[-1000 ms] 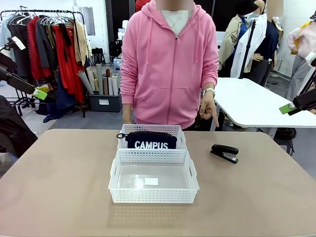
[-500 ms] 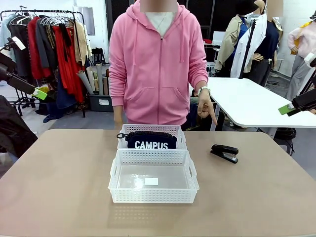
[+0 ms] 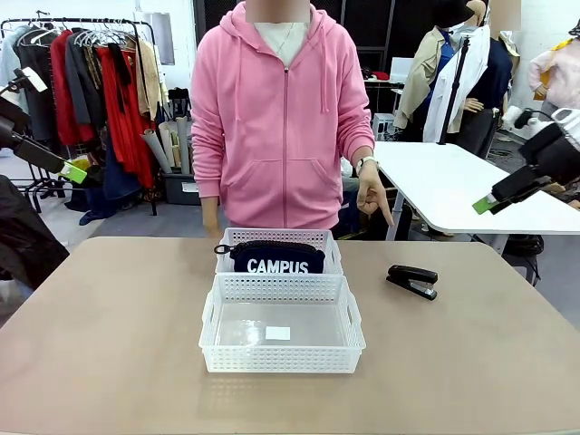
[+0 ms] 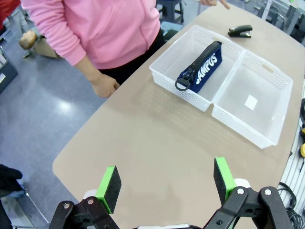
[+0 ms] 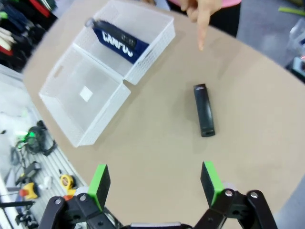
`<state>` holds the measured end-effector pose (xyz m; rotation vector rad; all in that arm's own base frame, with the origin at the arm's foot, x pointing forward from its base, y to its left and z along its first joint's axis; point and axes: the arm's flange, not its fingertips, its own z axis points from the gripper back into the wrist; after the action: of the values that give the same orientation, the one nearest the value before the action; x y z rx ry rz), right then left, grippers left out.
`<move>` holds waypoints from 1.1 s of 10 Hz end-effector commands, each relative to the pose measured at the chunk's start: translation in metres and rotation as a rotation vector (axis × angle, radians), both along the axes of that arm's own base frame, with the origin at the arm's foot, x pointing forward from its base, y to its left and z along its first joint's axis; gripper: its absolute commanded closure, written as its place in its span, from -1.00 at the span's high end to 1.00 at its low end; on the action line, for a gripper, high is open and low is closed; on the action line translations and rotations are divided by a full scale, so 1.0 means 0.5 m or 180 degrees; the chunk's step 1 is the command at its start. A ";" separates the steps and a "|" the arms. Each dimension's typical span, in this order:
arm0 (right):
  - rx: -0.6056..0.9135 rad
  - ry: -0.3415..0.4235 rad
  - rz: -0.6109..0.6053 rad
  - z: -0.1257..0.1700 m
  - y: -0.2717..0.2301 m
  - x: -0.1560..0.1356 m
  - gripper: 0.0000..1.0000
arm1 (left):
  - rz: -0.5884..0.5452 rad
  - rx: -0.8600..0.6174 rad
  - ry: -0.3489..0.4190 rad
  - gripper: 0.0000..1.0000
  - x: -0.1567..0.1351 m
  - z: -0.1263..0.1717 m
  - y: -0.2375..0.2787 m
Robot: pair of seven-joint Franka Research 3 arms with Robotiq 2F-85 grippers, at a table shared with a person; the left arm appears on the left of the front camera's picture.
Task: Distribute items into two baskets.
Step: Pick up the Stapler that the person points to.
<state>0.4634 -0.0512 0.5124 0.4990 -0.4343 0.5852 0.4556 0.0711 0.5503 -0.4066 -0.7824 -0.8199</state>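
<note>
Both end effectors hang with jaws wide, holding nothing: the left end effector (image 4: 166, 183) high off the surface's (image 3: 109, 344) left side, the right end effector (image 5: 155, 182) raised at its right, the black stapler (image 5: 204, 110) below and ahead of it. The stapler lies on bare surface, right of both baskets. The navy CAMPUS pouch (image 3: 276, 257) sits in the far basket (image 3: 272, 235); the near basket (image 3: 281, 361) touches it. A person's hand (image 3: 373, 192) points down beyond the stapler.
</note>
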 end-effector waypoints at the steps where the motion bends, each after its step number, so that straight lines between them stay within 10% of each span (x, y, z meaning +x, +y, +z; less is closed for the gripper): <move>1: -0.0258 0.0147 0.0017 0.004 0.027 0.051 1.00 | 0.0010 -0.0010 -0.0017 1.00 -0.001 -0.001 0.000; 11: -0.1413 0.0447 0.0043 -0.103 0.179 0.201 1.00 | 0.0010 -0.0010 -0.0017 1.00 -0.001 -0.001 0.000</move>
<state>0.5541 0.0311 0.4579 0.1685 -0.1825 0.6584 0.4555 0.0713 0.5502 -0.4059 -0.7820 -0.8193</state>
